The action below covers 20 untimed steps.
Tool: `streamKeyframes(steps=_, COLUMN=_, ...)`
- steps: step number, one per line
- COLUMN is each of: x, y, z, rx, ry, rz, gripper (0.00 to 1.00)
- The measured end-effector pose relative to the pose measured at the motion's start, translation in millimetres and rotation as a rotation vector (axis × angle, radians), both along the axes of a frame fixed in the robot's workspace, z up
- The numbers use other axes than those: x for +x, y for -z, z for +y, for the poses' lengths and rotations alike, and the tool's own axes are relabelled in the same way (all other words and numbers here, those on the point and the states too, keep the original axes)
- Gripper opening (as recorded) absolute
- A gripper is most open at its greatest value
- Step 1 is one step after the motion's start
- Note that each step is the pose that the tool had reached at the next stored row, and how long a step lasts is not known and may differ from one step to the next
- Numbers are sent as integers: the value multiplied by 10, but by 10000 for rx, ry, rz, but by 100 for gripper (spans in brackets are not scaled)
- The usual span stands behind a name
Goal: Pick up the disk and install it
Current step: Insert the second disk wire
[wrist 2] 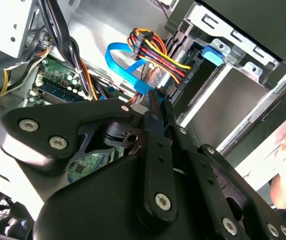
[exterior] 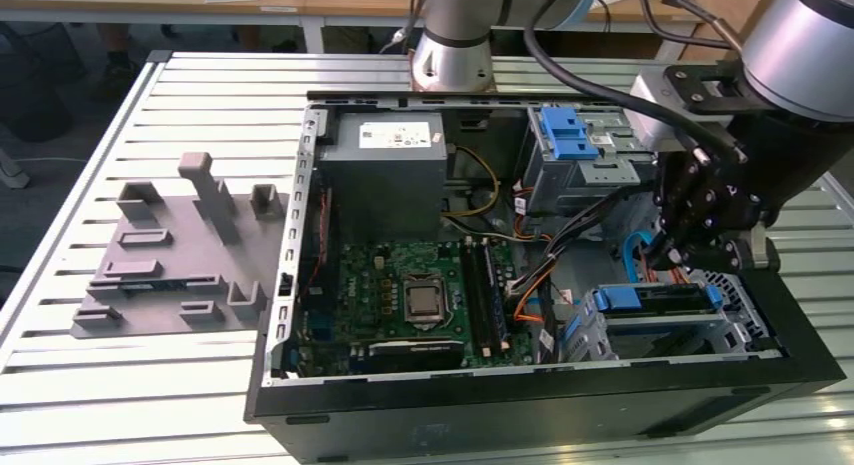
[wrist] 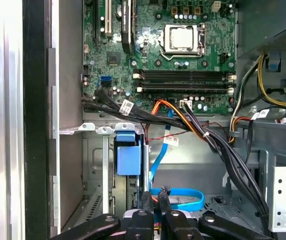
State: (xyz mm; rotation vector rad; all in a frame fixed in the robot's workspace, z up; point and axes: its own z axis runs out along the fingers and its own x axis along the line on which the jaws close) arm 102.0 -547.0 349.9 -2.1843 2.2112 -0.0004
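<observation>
One disk (exterior: 657, 303) stands on edge in its bay, long axis along the case; hand (exterior: 694, 255) fingers together.

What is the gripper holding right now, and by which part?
Apparently the blue cable, pinched at its plug end by the gripper; the disk sits in its bay, unheld.

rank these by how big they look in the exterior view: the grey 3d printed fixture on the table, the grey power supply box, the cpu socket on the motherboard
1. grey fixture, largest
2. power supply box; it lies farther from the camera, so the gap may be smaller than it looks
3. cpu socket, clearly smallest
</observation>
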Motion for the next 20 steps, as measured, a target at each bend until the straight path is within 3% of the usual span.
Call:
streamKeyframes(steps=4, x=-40, y=11, z=-1, rx=-42, ry=-13, rz=-199, gripper=16)
streamKeyframes(steps=7, x=-64, y=25, z=-3, rx=-72, ry=-14, rz=-306, gripper=16)
streamKeyframes(steps=14, x=-79, y=69, z=-50, rx=-82, ry=-16, rz=-454, gripper=16)
streamKeyframes(steps=20, x=-95, y=89, z=-75, rx=-88, ry=-20, rz=-525, gripper=16)
